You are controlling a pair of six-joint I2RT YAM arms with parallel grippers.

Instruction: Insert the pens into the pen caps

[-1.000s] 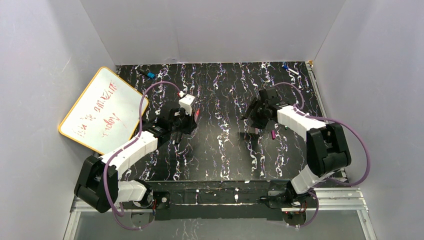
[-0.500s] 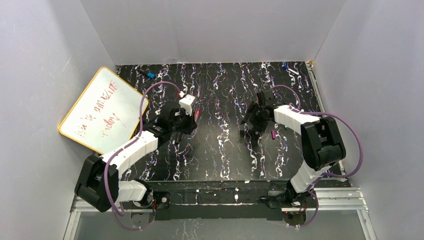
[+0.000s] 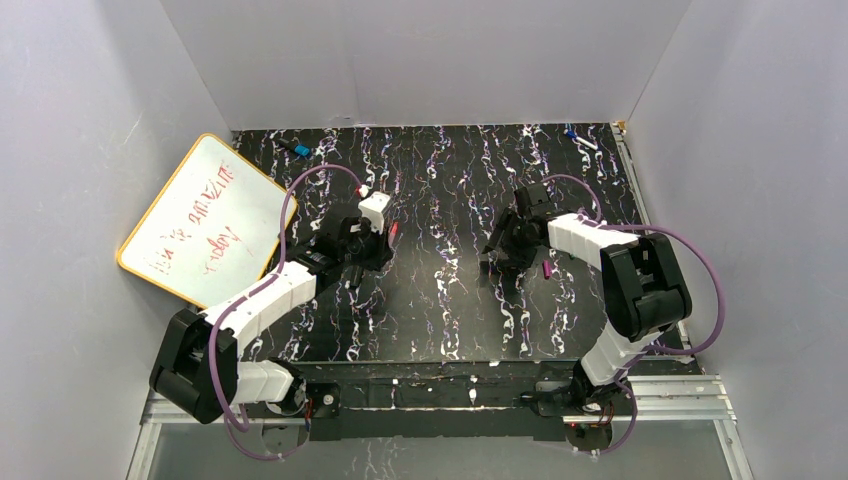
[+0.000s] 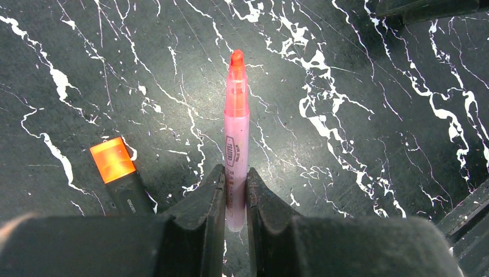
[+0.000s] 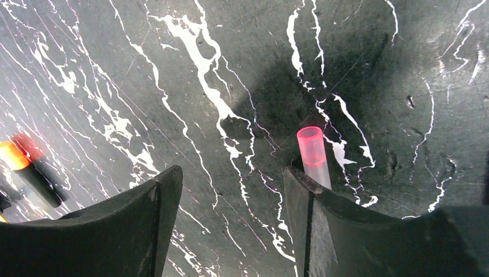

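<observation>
The slim pale-pink plastic pen — likely light, stiff, slick — is clamped near its tail by the left gripper; nothing is held by the wide-open right gripper.

Top camera is looking down from above and behind; wrist cameras are closely facing that same worktop.

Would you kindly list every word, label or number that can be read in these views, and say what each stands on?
On the whiteboard: red handwriting in several lines, too blurred to read.
On the pale pink pen: a printed barrel label, too small to read.
On the black pen: tiny white print, too small to read.
Nothing can be quoted.
</observation>
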